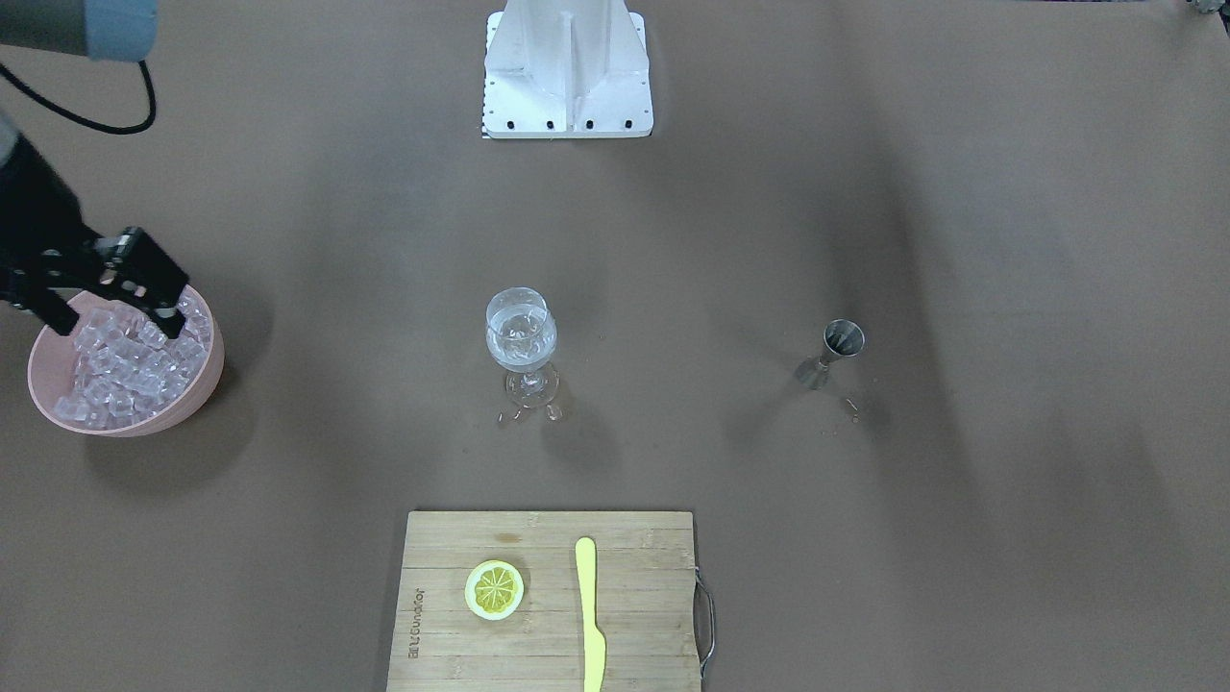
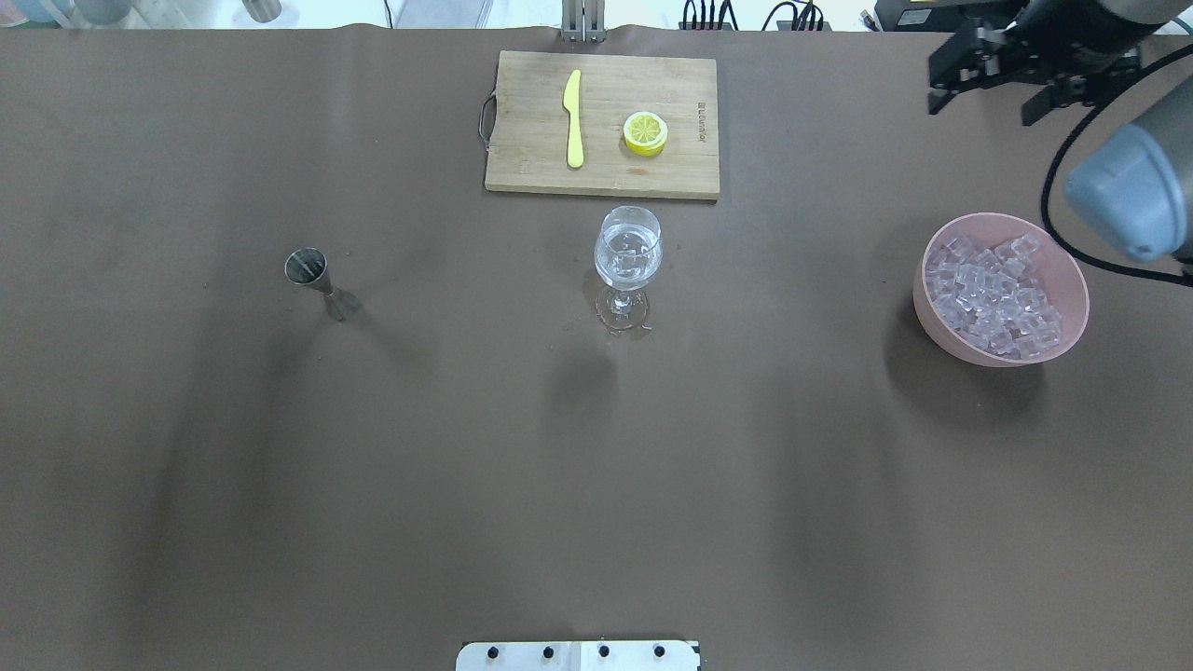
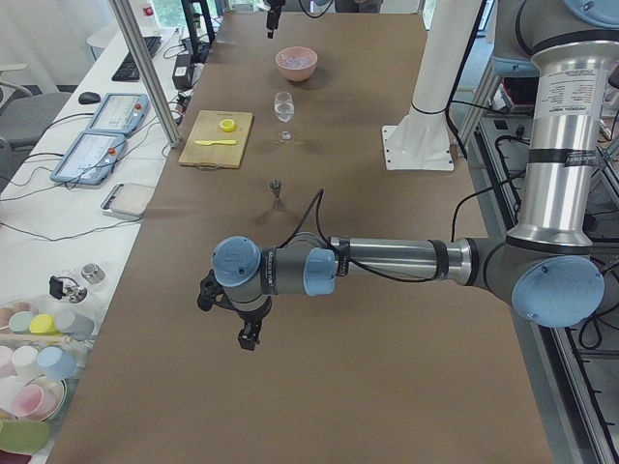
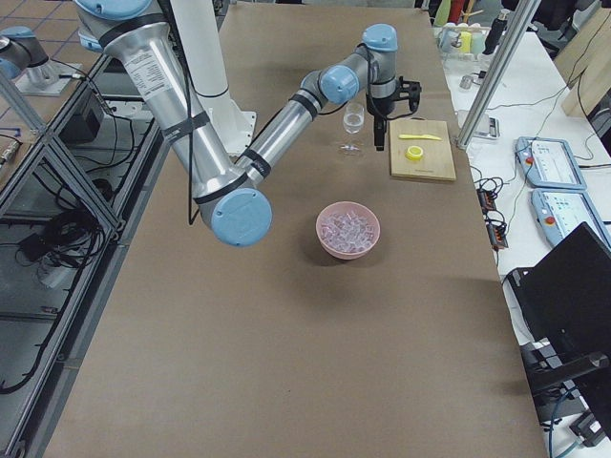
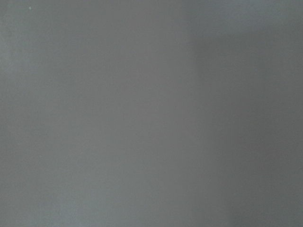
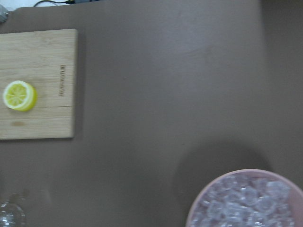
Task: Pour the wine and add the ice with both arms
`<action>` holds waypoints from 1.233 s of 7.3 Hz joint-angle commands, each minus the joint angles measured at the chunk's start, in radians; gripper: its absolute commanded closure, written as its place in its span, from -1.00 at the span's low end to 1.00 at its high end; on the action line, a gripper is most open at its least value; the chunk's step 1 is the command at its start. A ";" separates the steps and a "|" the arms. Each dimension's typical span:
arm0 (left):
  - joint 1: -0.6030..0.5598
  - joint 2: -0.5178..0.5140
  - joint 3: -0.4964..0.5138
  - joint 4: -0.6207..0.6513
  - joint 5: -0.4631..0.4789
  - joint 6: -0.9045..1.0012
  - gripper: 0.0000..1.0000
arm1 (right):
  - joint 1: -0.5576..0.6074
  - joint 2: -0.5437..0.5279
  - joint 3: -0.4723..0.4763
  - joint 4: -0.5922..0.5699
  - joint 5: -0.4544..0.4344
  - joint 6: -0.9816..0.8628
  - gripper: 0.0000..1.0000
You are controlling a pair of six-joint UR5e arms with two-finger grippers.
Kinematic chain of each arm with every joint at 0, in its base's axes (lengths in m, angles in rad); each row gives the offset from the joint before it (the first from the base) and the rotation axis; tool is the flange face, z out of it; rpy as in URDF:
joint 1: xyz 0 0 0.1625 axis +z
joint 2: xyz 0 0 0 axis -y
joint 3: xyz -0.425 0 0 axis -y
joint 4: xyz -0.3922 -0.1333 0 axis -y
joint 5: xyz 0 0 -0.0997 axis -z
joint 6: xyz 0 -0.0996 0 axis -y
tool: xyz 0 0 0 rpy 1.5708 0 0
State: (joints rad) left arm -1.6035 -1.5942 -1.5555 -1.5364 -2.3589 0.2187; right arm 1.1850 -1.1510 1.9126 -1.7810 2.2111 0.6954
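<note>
A stemmed wine glass [image 1: 520, 336] stands mid-table and holds clear liquid and a few ice cubes; it also shows in the overhead view [image 2: 628, 252]. Ice cubes [image 2: 993, 294] are heaped in a pink bowl [image 2: 1072, 280]. My right gripper [image 2: 983, 107] hovers high near the bowl, open and empty; in the front view it [image 1: 117, 322] overlaps the ice [image 1: 125, 370]. The right wrist view shows the ice [image 6: 246, 201] at its bottom. My left gripper [image 3: 237, 329] shows only in the exterior left view, above bare table, and it is open.
A steel jigger [image 2: 312, 277] stands upright left of the glass. A wooden cutting board [image 2: 531, 140] carries a lemon slice [image 2: 645, 132] and a yellow knife [image 2: 573, 130]. Small clear bits lie at the glass foot [image 1: 524, 415]. The white base [image 1: 567, 72] stands at the robot's edge.
</note>
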 commanded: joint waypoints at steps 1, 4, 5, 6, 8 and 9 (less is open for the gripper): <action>-0.003 0.005 -0.001 -0.010 0.201 0.001 -0.98 | 0.140 -0.161 -0.055 0.003 0.019 -0.420 -1.00; -0.003 0.008 -0.001 -0.001 0.098 -0.001 -0.98 | 0.341 -0.347 -0.197 0.015 0.021 -0.985 -1.00; -0.003 0.007 -0.001 -0.001 0.098 -0.001 -0.98 | 0.382 -0.413 -0.239 0.017 0.021 -1.081 -1.00; -0.003 0.007 -0.003 0.001 0.098 -0.001 -0.98 | 0.409 -0.470 -0.257 0.017 0.021 -1.094 -1.00; -0.003 0.007 -0.006 0.001 0.096 -0.001 -0.97 | 0.448 -0.509 -0.257 0.017 0.019 -1.088 -1.00; -0.003 0.007 -0.003 0.001 0.096 -0.001 -0.98 | 0.476 -0.507 -0.251 0.017 0.022 -1.090 -1.00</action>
State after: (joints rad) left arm -1.6061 -1.5876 -1.5601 -1.5356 -2.2623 0.2178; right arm 1.6253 -1.6471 1.6581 -1.7645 2.2308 -0.3909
